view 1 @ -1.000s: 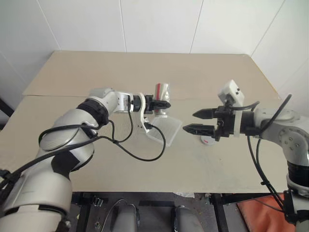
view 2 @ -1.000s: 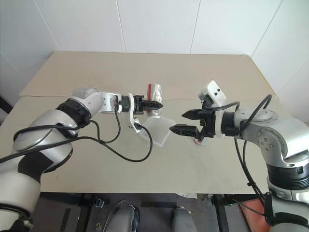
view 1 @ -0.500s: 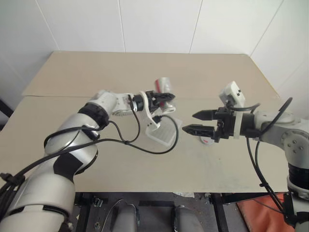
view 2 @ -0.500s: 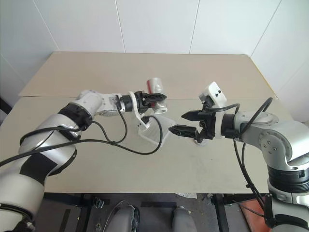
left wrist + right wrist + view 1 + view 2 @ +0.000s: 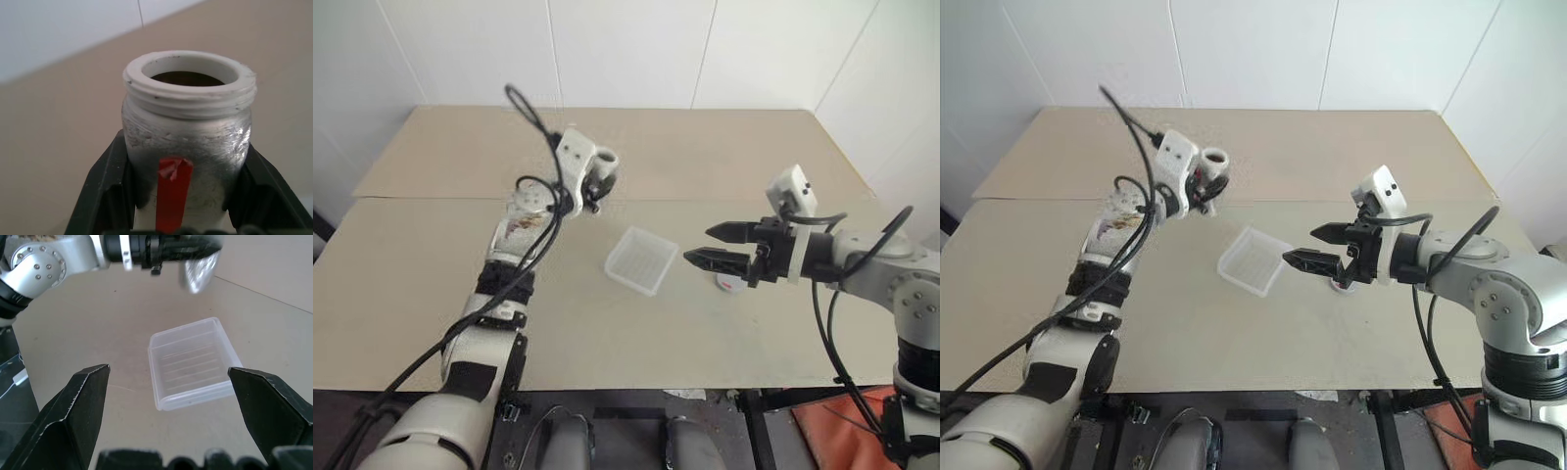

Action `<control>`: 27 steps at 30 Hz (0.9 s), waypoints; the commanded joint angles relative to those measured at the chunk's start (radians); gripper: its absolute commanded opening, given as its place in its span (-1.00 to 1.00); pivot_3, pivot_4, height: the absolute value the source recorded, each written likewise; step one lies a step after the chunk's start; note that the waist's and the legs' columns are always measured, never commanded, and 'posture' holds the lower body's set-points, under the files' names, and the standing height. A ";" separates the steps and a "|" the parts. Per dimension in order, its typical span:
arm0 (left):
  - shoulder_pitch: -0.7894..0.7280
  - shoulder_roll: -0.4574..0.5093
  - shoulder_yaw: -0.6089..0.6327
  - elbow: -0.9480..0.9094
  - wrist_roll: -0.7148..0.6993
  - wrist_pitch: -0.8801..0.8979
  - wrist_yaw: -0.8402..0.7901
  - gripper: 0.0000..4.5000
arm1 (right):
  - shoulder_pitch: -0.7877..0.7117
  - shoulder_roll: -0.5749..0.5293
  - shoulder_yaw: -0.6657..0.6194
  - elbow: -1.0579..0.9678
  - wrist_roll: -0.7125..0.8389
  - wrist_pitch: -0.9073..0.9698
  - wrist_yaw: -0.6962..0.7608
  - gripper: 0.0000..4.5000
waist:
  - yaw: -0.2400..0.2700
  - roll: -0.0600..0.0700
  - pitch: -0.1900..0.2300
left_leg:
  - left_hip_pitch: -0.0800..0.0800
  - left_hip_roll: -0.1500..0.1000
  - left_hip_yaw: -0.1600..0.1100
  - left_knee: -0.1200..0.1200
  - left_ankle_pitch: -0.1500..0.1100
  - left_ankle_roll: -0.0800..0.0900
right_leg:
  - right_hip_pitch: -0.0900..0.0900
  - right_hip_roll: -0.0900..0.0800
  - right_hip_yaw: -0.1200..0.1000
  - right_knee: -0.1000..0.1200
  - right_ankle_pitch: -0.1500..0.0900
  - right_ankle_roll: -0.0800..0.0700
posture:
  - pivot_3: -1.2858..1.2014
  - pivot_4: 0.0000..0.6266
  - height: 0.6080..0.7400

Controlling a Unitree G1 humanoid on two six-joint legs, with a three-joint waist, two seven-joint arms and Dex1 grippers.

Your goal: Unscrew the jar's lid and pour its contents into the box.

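Lid (image 5: 728,283) is off, sitting on the table under the right gripper (image 5: 700,246), whose fingers are spread wide and empty. Left gripper (image 5: 594,186) pinches the open jar (image 5: 188,132), upright at 10 o'clock from the box (image 5: 641,260). Pour step looks next, I reckon: carry it over the box and tip.

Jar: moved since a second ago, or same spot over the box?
Yes. The jar, shut in the left gripper, was tipped right over the box; now it is upright, up and to the robot's left of it, mouth open.
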 commanded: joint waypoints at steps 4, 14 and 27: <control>-0.030 0.118 -0.186 0.020 0.340 -0.433 0.254 -0.13 | -0.014 -0.015 -0.047 -0.025 0.047 -0.005 -0.016 0.99 | 0.006 0.000 0.000 | 0.000 0.000 0.000 0.000 0.000 0.000 | 0.000 0.000 0.000 -0.001 0.000 0.000 | 0.03 -0.52 1.00; -0.417 0.318 -0.855 0.341 1.304 -0.985 1.014 -0.13 | -0.043 -0.035 -0.014 -0.013 0.024 -0.032 -0.002 0.99 | 0.040 0.000 0.000 | -0.001 -0.002 0.002 -0.001 0.000 0.000 | 0.000 -0.002 0.000 -0.002 0.001 0.001 | 0.03 -0.52 1.00; -0.463 0.177 -1.095 0.390 1.632 -0.840 1.112 -0.13 | -0.051 -0.022 -0.065 -0.033 0.087 -0.007 -0.059 0.99 | 0.025 0.000 0.000 | -0.002 -0.002 0.002 -0.001 0.000 0.000 | -0.003 -0.001 0.001 -0.001 0.001 0.001 | 0.03 -0.52 1.00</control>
